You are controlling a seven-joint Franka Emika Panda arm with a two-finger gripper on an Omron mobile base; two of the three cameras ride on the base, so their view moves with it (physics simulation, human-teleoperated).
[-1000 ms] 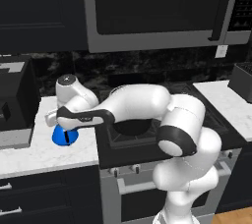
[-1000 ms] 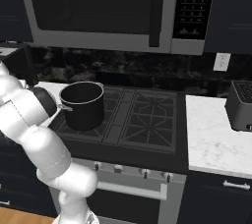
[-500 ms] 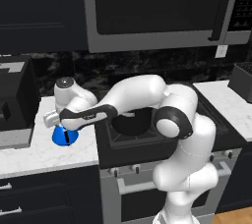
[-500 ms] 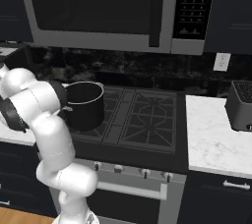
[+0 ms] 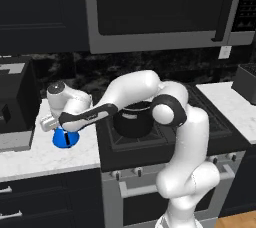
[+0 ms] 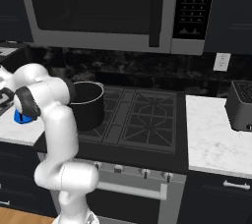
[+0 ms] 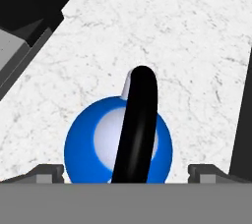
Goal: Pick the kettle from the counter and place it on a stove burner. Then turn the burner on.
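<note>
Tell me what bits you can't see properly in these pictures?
- Kettle: in the left base view the hand covers its top and handle; in the right base view the arm leaves just a blue sliver.
- Gripper: in the hand view the bottom edge cuts off all but its fingertips.
- Pot: its left side sits behind the arm in the right base view.
- Stove knobs: too small to read.

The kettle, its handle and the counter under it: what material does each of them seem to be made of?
The kettle looks like glossy enamelled metal or plastic: even bright blue, with a pale patch on top; the rendering leaves it open. Its handle is smooth black, probably plastic or coated metal, with no texture. The counter looks like polished stone, perhaps marble: white with faint grey veins.
</note>
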